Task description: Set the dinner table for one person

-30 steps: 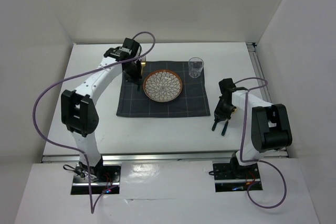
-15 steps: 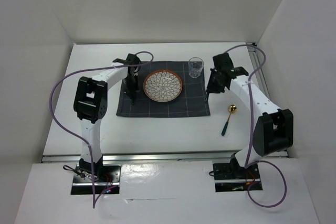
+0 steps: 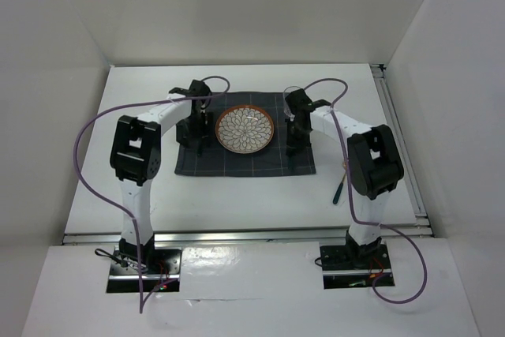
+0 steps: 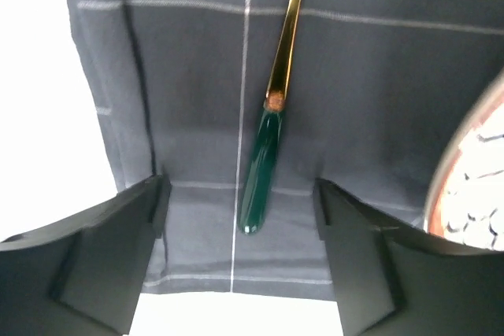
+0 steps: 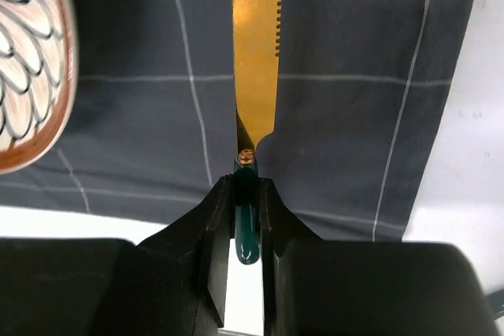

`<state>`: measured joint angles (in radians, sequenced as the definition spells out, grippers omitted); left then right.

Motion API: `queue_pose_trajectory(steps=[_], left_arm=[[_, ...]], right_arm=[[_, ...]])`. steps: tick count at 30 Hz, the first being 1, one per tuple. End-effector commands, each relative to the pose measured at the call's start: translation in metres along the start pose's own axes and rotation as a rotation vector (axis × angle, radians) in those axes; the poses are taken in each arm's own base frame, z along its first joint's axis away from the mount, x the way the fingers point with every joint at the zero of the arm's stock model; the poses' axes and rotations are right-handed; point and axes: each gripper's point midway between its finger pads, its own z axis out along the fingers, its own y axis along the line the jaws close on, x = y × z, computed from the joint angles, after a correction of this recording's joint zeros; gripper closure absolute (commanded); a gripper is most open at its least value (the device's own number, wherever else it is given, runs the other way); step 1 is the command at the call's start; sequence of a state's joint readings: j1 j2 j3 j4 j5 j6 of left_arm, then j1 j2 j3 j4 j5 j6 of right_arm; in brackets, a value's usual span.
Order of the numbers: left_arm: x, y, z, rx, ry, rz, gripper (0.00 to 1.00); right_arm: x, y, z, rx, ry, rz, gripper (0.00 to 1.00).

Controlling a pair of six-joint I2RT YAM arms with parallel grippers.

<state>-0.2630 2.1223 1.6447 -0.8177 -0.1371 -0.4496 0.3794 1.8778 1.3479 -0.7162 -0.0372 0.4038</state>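
Clamping a knife [image 5: 254,76], right pincer [image 5: 246,198] hangs above dinner table [image 3: 237,195].

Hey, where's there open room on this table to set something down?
Bare tabletop lies between the placemat's near edge and the metal rail, and beyond its far edge. The placemat is crowded: plate and fork. A spoon lies right of it.
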Motion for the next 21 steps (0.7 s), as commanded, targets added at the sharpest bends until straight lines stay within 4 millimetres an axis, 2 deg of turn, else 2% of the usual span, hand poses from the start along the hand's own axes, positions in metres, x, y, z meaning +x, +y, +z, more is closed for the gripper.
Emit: queue_pose_trajectory(steps=[1, 2, 4, 6, 8, 9, 10, 14, 15, 16, 17, 20, 21], left_arm=[[-0.01, 0.008, -0.048, 0.01, -0.086, -0.02, 0.08], [-0.006, 0.006, -0.057, 0.016, -0.093, -0.01, 0.06], [-0.002, 0.011, -0.074, 0.014, -0.112, -0.013, 0.01], [-0.002, 0.009, -0.102, 0.041, -0.17, -0.019, 0.01], [0.005, 0.007, -0.118, 0.069, -0.186, -0.012, 0.01], [0.009, 0.006, -0.126, 0.093, -0.194, -0.012, 0.01], [0.014, 0.0, -0.142, 0.144, -0.225, -0.004, 0.01], [0.021, 0.0, -0.172, 0.185, -0.279, 0.001, 0.01], [0.021, 0.001, -0.179, 0.19, -0.289, 0.0, 0.01], [0.025, 0.0, -0.182, 0.189, -0.279, 0.01, 0.01], [0.021, 0.002, -0.192, 0.189, -0.306, 0.005, 0.01], [0.02, -0.003, -0.214, 0.225, -0.348, 0.013, 0.01], [0.023, -0.006, -0.224, 0.252, -0.368, 0.022, 0.01]], right_arm=[[-0.032, 0.01, -0.001, -0.01, -0.092, -0.015, 1.0], [-0.039, 0.011, -0.003, -0.01, -0.119, -0.015, 1.0], [-0.04, 0.011, 0.003, -0.005, -0.108, -0.015, 1.0], [-0.041, 0.008, 0.012, 0.019, -0.102, -0.014, 1.0], [-0.048, 0.007, 0.011, 0.034, -0.12, -0.004, 0.98], [-0.048, 0.007, 0.017, 0.036, -0.117, -0.004, 0.95], [-0.046, 0.006, 0.022, 0.042, -0.105, -0.004, 0.93], [-0.049, 0.008, 0.022, 0.041, -0.105, 0.005, 0.83], [-0.049, 0.008, 0.018, 0.039, -0.108, 0.014, 0.79], [-0.052, 0.007, 0.013, 0.045, -0.124, 0.015, 0.56], [-0.051, 0.007, 0.01, 0.044, -0.127, 0.015, 0.48], [-0.054, 0.007, -0.014, 0.033, -0.18, 0.017, 0.35], [-0.057, 0.0, -0.033, 0.044, -0.213, 0.029, 0.31]])
